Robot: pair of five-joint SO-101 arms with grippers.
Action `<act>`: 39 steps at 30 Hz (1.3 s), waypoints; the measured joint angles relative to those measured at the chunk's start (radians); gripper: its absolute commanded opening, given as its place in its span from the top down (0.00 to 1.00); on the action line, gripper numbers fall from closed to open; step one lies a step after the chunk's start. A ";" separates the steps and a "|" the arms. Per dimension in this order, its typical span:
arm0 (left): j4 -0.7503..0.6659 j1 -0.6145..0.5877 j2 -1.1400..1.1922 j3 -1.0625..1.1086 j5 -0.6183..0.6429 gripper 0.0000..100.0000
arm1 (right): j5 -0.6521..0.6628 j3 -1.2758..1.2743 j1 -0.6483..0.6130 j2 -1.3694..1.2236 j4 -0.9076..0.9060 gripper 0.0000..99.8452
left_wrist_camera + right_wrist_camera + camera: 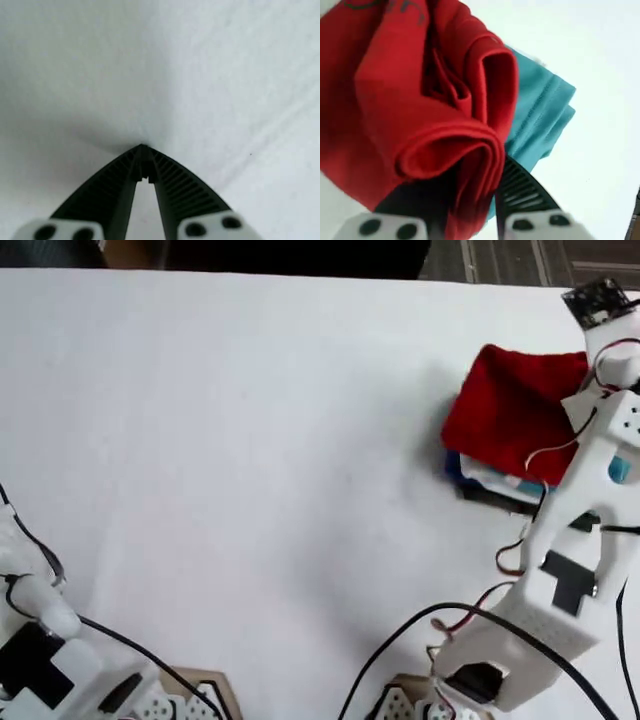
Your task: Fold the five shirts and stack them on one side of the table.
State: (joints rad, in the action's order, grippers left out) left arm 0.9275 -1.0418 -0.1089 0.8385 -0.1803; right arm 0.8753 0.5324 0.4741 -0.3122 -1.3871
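A folded red shirt (pixel 510 410) tops a stack of folded shirts (pixel 488 480) at the table's right side, with blue, white and dark layers showing beneath it. In the right wrist view, the red shirt (pixel 420 110) lies over a teal shirt (pixel 540 110). My right gripper (pixel 480 172) is shut on a rolled edge of the red shirt, and one black finger (pixel 522 192) shows beside the fabric. The right arm (pixel 565 570) stretches over the stack. Low over bare white table, my left gripper (pixel 142 152) is shut on nothing.
The white table (pixel 230 440) spreads wide to the left of the stack. The left arm (pixel 40 640) sits at the near left corner, with black cables (pixel 400 640) trailing along the front edge between the arm bases.
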 measured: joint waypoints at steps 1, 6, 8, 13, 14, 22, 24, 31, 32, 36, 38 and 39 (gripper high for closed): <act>0.000 0.000 0.000 0.000 0.000 0.97 | 0.009 0.000 0.008 -0.017 0.023 0.98; 0.000 0.000 0.000 0.000 0.000 0.97 | 0.061 0.000 0.020 -0.066 0.069 0.98; 0.000 0.000 0.000 0.000 0.000 0.97 | 0.068 0.000 0.021 -0.077 0.080 0.98; 0.000 0.000 0.000 0.000 0.000 0.97 | 0.071 0.000 0.040 -0.089 0.127 0.98; 0.000 0.000 0.000 0.000 0.000 0.97 | 0.071 0.000 0.048 -0.089 0.135 0.98; 0.000 0.000 0.000 0.000 0.000 0.97 | 0.109 0.095 0.095 -0.132 0.137 0.98; 0.000 0.000 0.000 0.000 0.000 0.97 | 0.109 0.095 0.095 -0.143 0.137 0.98; 0.000 0.000 0.000 0.000 0.000 0.97 | 0.095 0.100 0.094 -0.144 0.120 0.75; 0.000 0.000 0.000 0.000 0.000 0.97 | 0.080 0.110 0.094 -0.144 0.118 0.73; 0.000 0.000 0.000 0.000 0.000 0.97 | -0.003 0.192 0.094 -0.144 0.118 0.74; 0.000 0.000 0.000 0.000 0.000 0.97 | -0.071 0.241 0.094 -0.144 0.118 0.75; 0.000 0.000 0.000 0.000 0.000 0.97 | -0.107 0.269 0.094 -0.144 0.118 0.77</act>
State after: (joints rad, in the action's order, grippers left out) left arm 0.9275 -1.0418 -0.1089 0.8385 -0.1803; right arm 0.7679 0.8009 0.5677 -0.4565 -1.2689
